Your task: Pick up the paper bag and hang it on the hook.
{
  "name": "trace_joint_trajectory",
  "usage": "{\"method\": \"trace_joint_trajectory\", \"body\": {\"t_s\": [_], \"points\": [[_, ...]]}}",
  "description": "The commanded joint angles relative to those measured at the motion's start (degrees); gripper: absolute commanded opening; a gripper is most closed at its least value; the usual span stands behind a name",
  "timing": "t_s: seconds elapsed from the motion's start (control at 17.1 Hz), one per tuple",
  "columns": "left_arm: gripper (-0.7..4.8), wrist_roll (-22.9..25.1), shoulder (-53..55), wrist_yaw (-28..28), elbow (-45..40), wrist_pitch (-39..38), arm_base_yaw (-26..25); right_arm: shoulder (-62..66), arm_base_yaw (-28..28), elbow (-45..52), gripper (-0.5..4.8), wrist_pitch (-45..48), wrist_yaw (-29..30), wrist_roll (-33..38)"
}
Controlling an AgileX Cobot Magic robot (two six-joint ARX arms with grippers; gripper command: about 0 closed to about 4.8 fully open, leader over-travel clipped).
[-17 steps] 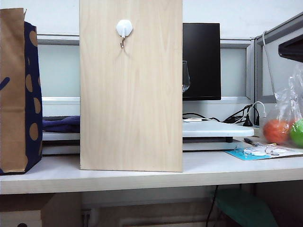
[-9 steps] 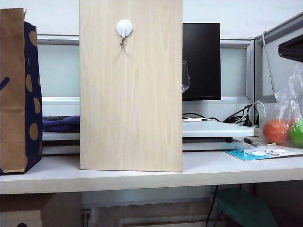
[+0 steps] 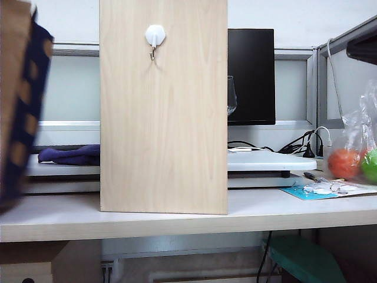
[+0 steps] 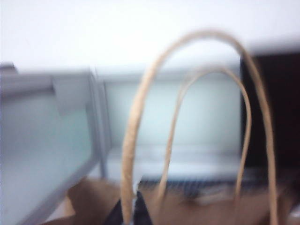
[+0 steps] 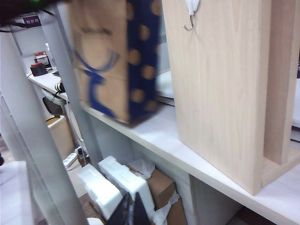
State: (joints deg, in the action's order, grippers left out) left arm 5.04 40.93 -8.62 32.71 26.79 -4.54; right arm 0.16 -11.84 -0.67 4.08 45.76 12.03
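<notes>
The tall brown kraft paper bag (image 3: 17,100) with navy dotted sides, which stood square and sharp at the left end of the white desk (image 3: 177,221) a second ago, now shows tilted and blurred, its base apparently lifting. The left tool (image 4: 131,208) has snapped from spread wide to pinching a twisted paper handle (image 4: 136,117). So the pickup looks begun, with the small white hexagonal hook (image 3: 155,36) on the light wooden board (image 3: 164,130) bare. The right tool (image 5: 131,208), parked above desk level, looks pressed together.
</notes>
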Motion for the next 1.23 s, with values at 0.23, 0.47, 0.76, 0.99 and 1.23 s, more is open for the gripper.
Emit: {"method": "trace_joint_trajectory", "body": {"t_s": [0.23,0.47,0.76,0.99,1.23], "points": [[-0.06,-17.94,-23.89,30.01,0.17,-24.46,-0.07,0.0,0.0,0.37,-0.01,1.09,-6.58,-0.07],[-0.06,-19.74,-27.04,42.95,0.0,-33.62,-0.07,0.0,0.0,0.39,-0.01,1.05,-9.88,-0.07],[-0.06,-27.02,-26.29,42.56,-4.02,-29.38,0.0,0.0,-0.02,0.39,-0.01,0.76,-9.86,-0.07],[-0.06,-30.49,-22.4,40.06,-6.51,-20.9,9.53,0.0,-0.02,0.39,-0.01,0.48,-9.92,-0.09],[-0.06,-25.38,-10.71,26.88,-6.49,-11.39,28.3,0.0,0.0,0.39,-0.01,0.28,-11.34,-0.09]]}}
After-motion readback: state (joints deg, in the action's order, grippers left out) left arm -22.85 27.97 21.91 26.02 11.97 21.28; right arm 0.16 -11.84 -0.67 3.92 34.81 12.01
